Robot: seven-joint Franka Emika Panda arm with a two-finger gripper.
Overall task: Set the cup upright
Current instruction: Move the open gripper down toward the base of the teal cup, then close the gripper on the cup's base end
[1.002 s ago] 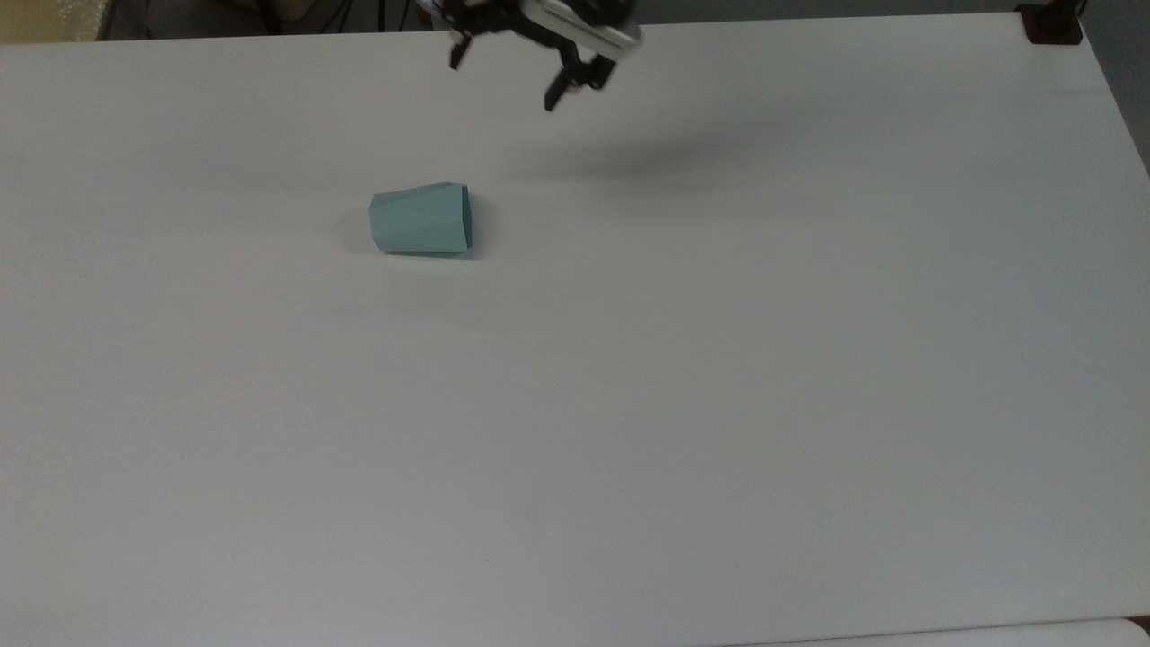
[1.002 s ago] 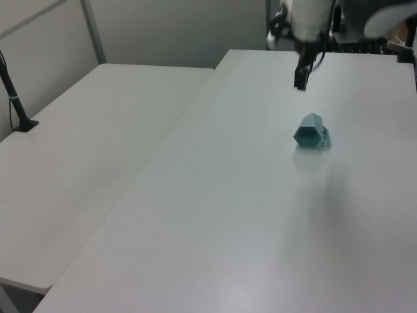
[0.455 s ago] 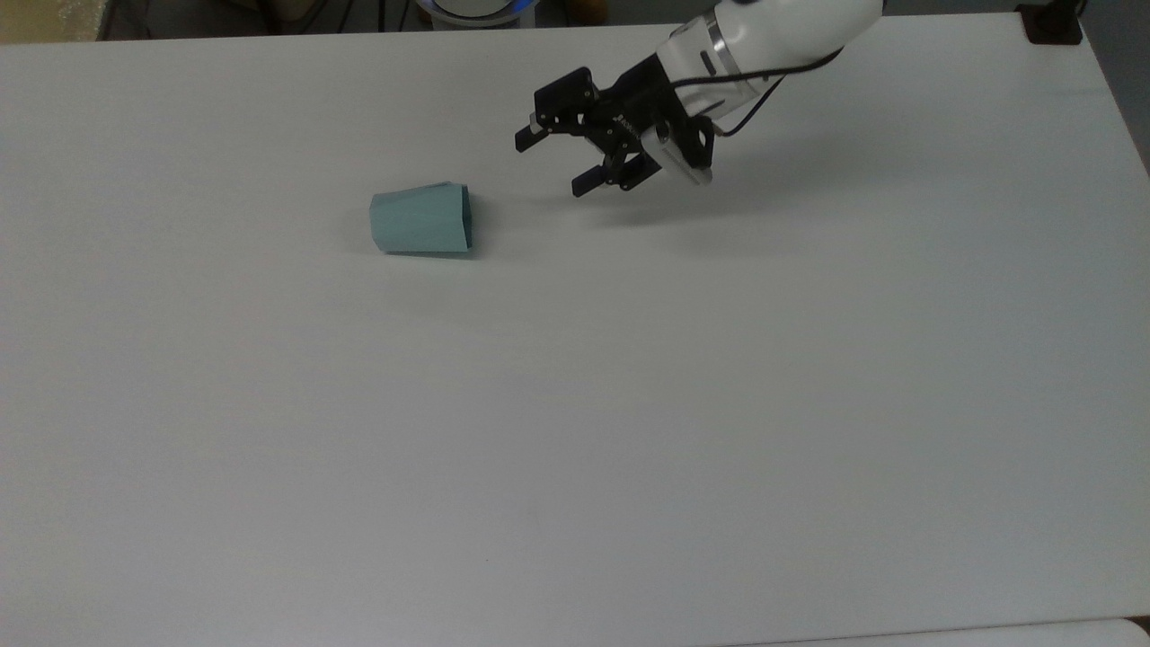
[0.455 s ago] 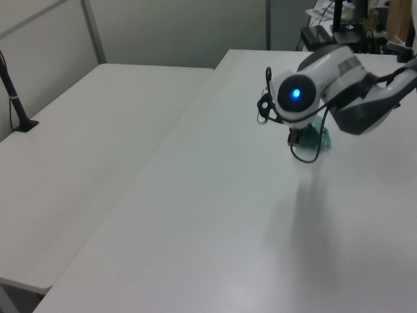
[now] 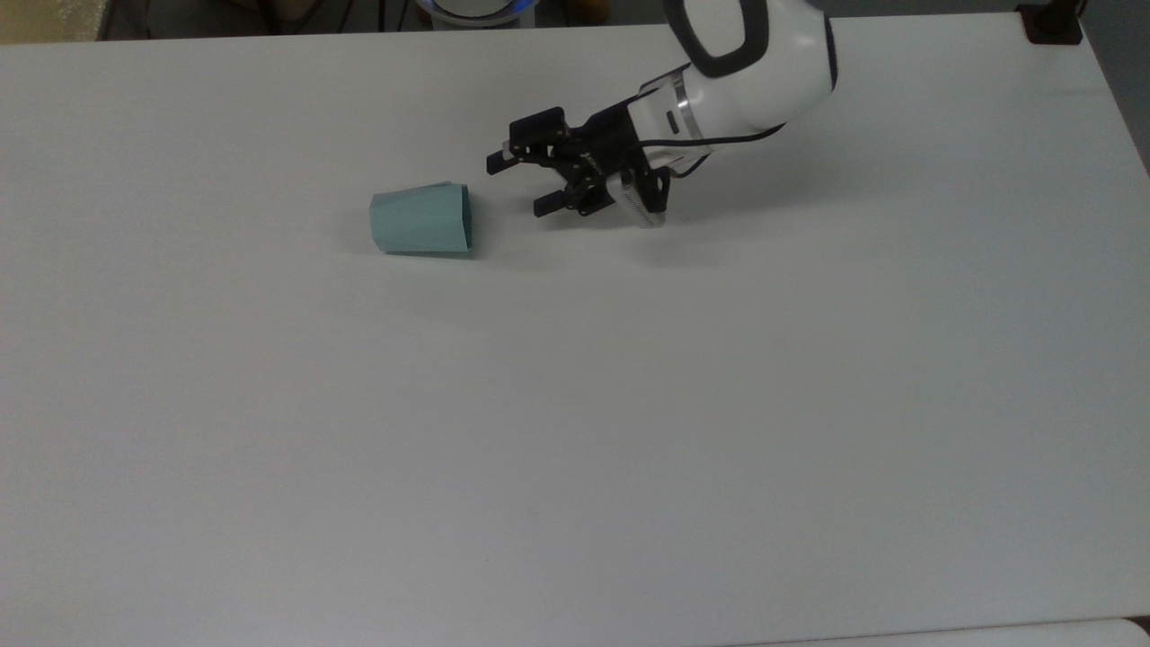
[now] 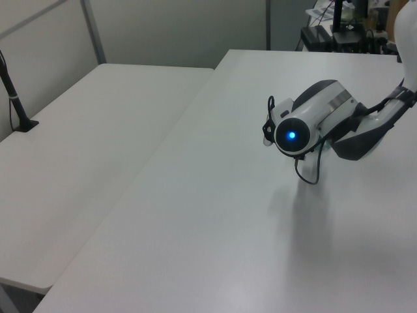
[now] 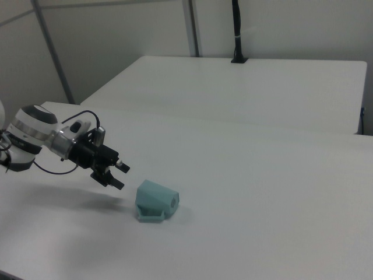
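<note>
The pale teal faceted cup (image 5: 420, 219) lies on its side on the white table (image 5: 575, 404), its wide mouth facing the top view's right. My gripper (image 5: 517, 187) hovers just right of that mouth in the top view. It is open, and its black fingers point at the cup with a small gap left between them and the rim. In the right view the cup (image 7: 156, 201) rests with its handle side down, and the gripper (image 7: 121, 177) sits close to its left, holding nothing. The arm's wrist (image 6: 291, 135) with a blue light covers the cup in the left view.
A second white table (image 7: 245, 87) adjoins this one, with a black post (image 7: 236, 29) at its far edge. A black clamp (image 5: 1051, 22) sits at the top view's upper right corner. Wide bare tabletop spreads around the cup.
The arm has swung down from the top view's upper edge and moved lower toward the cup. The open gripper now sits low beside the cup's mouth. The cup has not moved.
</note>
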